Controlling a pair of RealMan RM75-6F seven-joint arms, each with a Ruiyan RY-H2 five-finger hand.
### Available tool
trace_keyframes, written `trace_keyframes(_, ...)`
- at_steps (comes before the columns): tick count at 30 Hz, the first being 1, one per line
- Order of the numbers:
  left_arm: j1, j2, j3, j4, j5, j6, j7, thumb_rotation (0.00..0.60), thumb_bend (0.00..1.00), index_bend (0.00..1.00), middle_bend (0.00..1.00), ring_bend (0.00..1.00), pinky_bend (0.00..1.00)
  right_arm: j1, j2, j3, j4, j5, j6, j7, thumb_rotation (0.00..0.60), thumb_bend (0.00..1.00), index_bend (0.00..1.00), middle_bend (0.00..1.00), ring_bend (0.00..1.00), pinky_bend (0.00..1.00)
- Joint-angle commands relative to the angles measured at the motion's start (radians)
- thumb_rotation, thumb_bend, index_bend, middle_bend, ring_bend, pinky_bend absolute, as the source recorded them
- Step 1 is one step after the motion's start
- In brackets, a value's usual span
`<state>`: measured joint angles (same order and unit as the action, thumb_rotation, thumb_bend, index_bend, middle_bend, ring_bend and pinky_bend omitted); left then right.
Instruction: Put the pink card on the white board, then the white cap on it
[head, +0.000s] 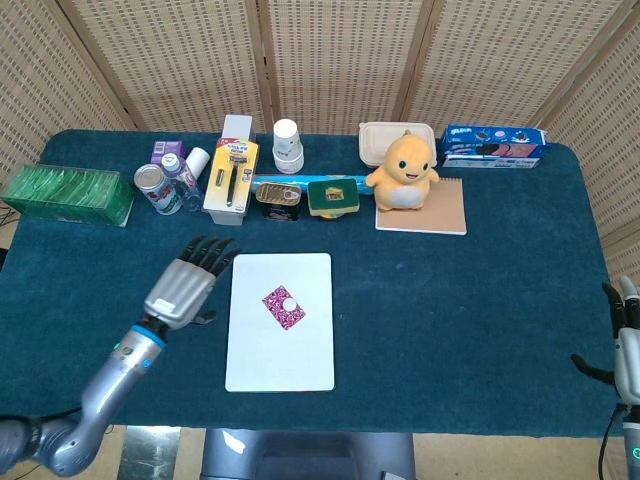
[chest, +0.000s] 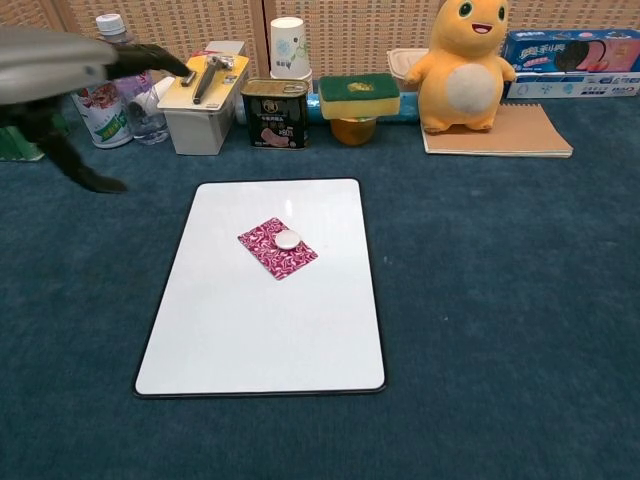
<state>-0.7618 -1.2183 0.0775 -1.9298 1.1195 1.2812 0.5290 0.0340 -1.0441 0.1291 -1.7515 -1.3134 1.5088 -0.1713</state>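
Observation:
The white board (head: 281, 350) (chest: 260, 330) lies flat on the blue cloth. On its middle rests the pink patterned card (head: 283, 308) (chest: 270, 254), and the small white cap (head: 288, 301) (chest: 288, 239) sits on top of that card. My left hand (head: 186, 284) (chest: 95, 75) hovers to the left of the board with its fingers spread and nothing in it. At the bottom right corner of the head view, my right hand (head: 626, 340) shows only in part, too little to tell how its fingers stand.
Along the back stand a green box (head: 68, 194), a can (head: 156, 188), a bottle (chest: 124, 75), a razor pack (head: 231, 178), a paper cup (head: 288, 146), a tin (chest: 277, 113), a sponge (chest: 358, 97), a yellow toy (head: 404, 172) on a notebook (chest: 497, 131), and a cookie box (head: 493, 146).

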Motion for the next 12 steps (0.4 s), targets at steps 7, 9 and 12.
trace_keyframes(7,0.389,0.117,0.180,0.072,0.307,0.360,-0.318,0.600,0.12,0.00,0.00,0.00,0.01,-0.011,0.000,-0.006,-0.001,-0.034,0.031,-0.003,0.599,0.00,0.06,0.00,0.00,0.00)
trace_keyframes(9,0.442,0.114,0.193,0.091,0.305,0.385,-0.351,0.600,0.12,0.00,0.00,0.00,0.01,-0.016,0.001,-0.009,-0.008,-0.046,0.045,-0.007,0.599,0.00,0.06,0.00,0.00,0.00)
trace_keyframes(12,0.486,0.117,0.198,0.106,0.305,0.384,-0.364,0.600,0.12,0.00,0.00,0.00,0.01,-0.023,0.002,-0.012,-0.011,-0.059,0.059,-0.010,0.599,0.00,0.06,0.00,0.00,0.00)
